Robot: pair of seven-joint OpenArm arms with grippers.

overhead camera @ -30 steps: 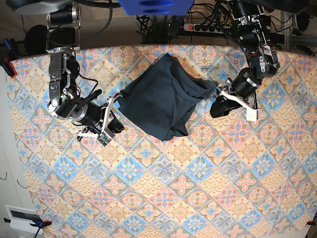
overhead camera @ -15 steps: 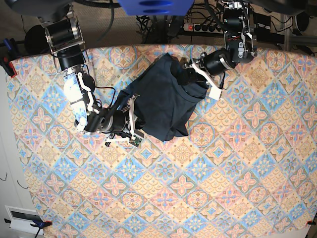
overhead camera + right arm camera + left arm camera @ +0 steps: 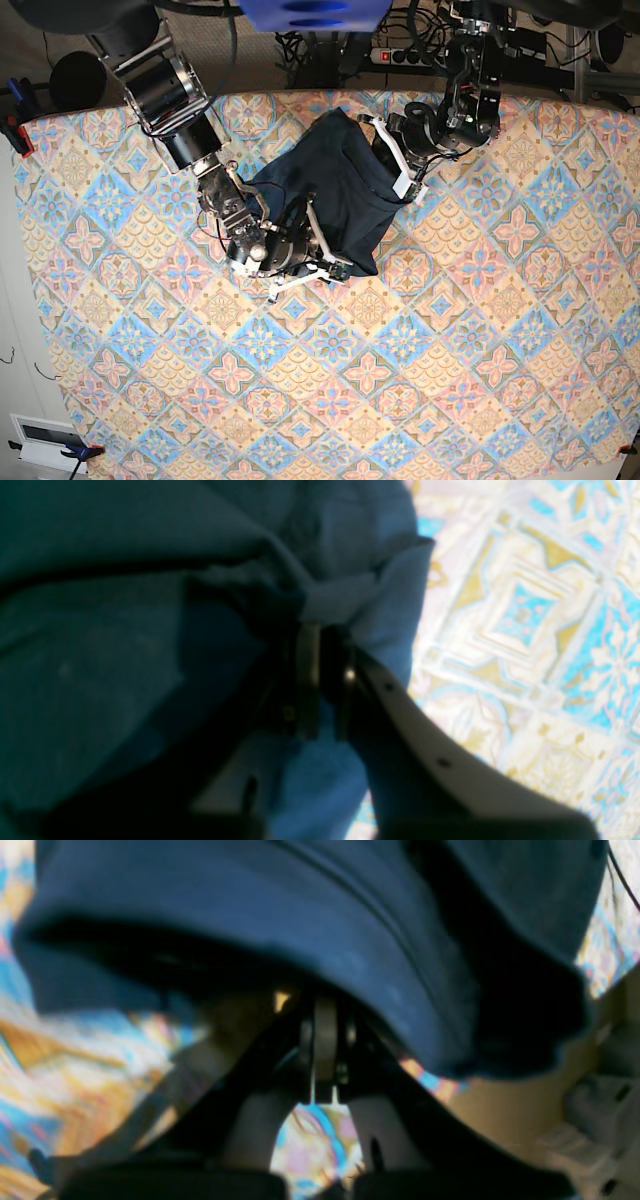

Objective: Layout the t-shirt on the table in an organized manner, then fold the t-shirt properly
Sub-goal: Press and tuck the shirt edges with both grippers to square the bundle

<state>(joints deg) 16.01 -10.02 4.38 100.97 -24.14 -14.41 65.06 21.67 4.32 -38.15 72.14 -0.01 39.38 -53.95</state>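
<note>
T-shirt: bunched in a rumpled heap toward the far middle of the table, not yet laid flat. Dark navy, plain, no print.

Left gripper: jaws pressed together beneath a rolled hem of the fabric; whether cloth is pinched between them cannot be told from the left wrist view, since the fold drapes over the tips. Positioned at the heap's far right edge in the base view.

Right gripper: jaws nearly together, clamped on a gathered fold of cloth; creases radiate from the tips in the right wrist view. Positioned at the near left edge of the heap.

Handling judgement: soft, light, limp; sags and folds under own weight, holds no shape, likely drags rather than slides on the tablecloth. Best taken at hems, shoulder seams or sleeve ends, where doubled stitching gives a firmer pinch. Grasping mid-panel likely lifts several layers together.

Surroundings: patterned tablecloth otherwise bare near the garment. Power strip and cables beyond the far edge, off the work surface. Main obstruction: each arm overlying part of the heap, plus hidden overlapped layers.
</note>
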